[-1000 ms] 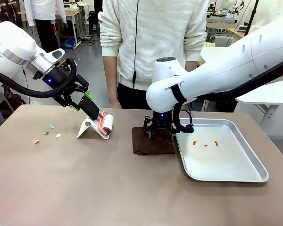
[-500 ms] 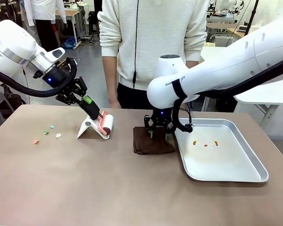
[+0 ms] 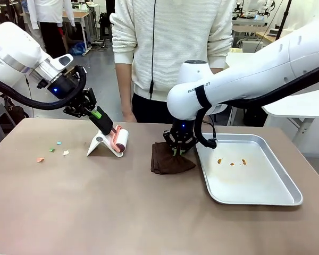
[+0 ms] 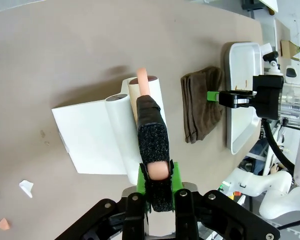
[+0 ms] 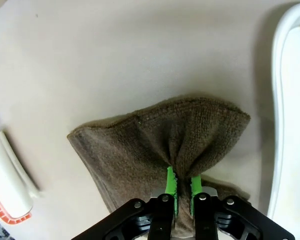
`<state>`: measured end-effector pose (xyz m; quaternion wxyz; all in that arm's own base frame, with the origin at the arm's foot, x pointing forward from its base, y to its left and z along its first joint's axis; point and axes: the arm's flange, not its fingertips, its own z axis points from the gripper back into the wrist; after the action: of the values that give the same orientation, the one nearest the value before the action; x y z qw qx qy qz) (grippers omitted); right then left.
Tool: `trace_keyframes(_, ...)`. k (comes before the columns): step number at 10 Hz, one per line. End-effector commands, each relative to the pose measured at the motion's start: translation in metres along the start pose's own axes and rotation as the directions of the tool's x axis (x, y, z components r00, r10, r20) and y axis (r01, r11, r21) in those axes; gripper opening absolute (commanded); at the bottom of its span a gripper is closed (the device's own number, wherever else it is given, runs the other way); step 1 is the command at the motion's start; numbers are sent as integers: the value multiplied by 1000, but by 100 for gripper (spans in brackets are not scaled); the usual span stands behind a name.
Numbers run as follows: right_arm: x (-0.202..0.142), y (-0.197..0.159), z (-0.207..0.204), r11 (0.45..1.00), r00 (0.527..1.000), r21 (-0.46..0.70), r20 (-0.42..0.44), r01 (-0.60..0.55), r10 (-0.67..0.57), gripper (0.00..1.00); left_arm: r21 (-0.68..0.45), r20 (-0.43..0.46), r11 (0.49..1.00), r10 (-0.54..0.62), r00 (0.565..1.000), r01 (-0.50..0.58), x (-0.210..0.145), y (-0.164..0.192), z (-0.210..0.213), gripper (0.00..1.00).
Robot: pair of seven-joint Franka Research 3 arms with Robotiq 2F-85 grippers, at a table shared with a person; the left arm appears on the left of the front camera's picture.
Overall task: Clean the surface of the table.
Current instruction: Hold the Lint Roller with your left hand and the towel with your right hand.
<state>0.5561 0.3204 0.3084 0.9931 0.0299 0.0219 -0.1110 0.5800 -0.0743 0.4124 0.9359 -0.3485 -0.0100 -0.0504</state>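
The brownish-taupe bench fills the lower part of the front view, and its top lies beneath both tools. A person in a white sweater stands at its far edge, at 12 o'clock.

A shiny silver tray lies flat on the bench at 3 o'clock from the middle.

A dark brown cloth lies on the bench just beside the tray's left rim, at 9 o'clock from it. The right tool points straight down at the cloth's far right part, low over the bench. Its green pads are pressed together on a pinched-up fold of the cloth, as the right wrist view shows at the right tool; the rest of the cloth spreads out on the bench top.

At 9 o'clock from the cloth, and apart from it, a lint roller rests against its white stand. The left tool slants down from 10 o'clock and is clamped on the roller's black-wrapped handle, well above the bench top. In the left wrist view the left tool grips that handle near its end.

Small coloured paper scraps lie on the bench at 9 o'clock from the stand, well apart from the left tool. A few orange-brown crumbs lie in the tray's far half.
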Motion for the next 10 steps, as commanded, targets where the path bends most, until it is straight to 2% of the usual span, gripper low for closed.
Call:
trace_keyframes(1, -5, -12, -10, 999, 1000, 36, -19, -15, 15, 0, 5, 10, 1000, -16, 1000, 16, 1, -6, 0, 0)
trace_keyframes(3, -4, -12, -10, 999, 1000, 48, -22, -13, 14, 0, -4, 12, 1000, -21, 1000, 21, 0, -8, 0, 0)
trace_keyframes(5, -4, -20, -4, 992, 999, 125, -28, -11, 15, 0, -48, 53, 997, -57, 997, 60, -4, -12, 5, 0)
trace_keyframes(7, -4, -42, 14, 952, 999, 306, -45, 4, 10, 0, -143, 63, 983, -103, 993, 111, -11, -16, 11, 0)
trace_keyframes(8, -4, -59, 25, 914, 999, 406, -53, 14, 9, 0, -167, 73, 979, -106, 992, 117, -13, -18, 13, 0)
trace_keyframes(10, -5, -81, 39, 848, 997, 530, -58, -5, 42, 0, -228, 69, 964, -128, 989, 140, -16, -21, 17, 0)
